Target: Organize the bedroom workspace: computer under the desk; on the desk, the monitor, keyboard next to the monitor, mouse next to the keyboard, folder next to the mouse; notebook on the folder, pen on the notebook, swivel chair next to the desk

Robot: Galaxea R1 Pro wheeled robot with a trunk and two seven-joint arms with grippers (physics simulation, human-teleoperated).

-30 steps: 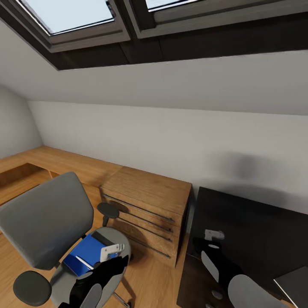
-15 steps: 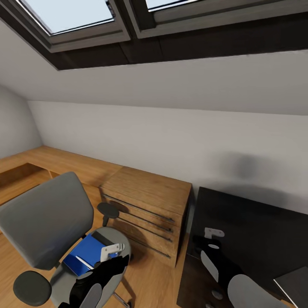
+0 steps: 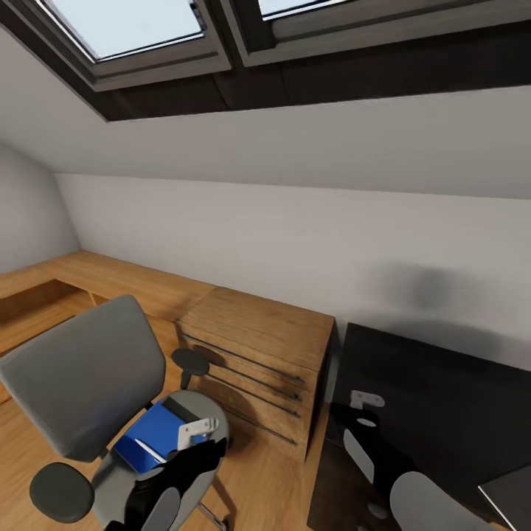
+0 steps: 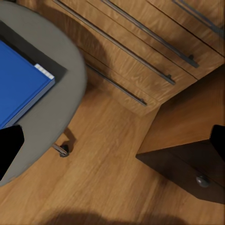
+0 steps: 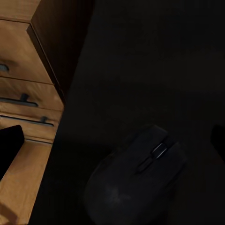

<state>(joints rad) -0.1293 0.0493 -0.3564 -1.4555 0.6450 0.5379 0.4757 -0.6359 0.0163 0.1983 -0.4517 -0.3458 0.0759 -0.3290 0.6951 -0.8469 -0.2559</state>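
Blue folder (image 3: 153,439) flat on chair (image 3: 88,383) seat, beside left gripper (image 3: 198,431), fingers apart. Mouse (image 5: 136,180) on black desk (image 3: 442,398) under right gripper (image 3: 366,400), fingers apart.

Head view position: high on the robot, looking forward and slightly down toward the sloped ceiling and wall.
Head view coverage: skylight (image 3: 125,29) at 11 o'clock, chair (image 3: 81,383) at 8 o'clock, dresser (image 3: 258,361) at centre, desk (image 3: 442,383) at 4 o'clock.
Left wrist view position: above the chair seat (image 4: 47,93), facing down at the floor (image 4: 103,178); moderate range.
Left wrist view coverage: folder (image 4: 18,84), dresser drawers (image 4: 140,47), desk corner (image 4: 187,164).
Right wrist view position: close above the desk top (image 5: 154,70), facing down.
Right wrist view coverage: mouse (image 5: 136,183), dresser side (image 5: 23,89).
Shared region: the dresser shows in all three views.
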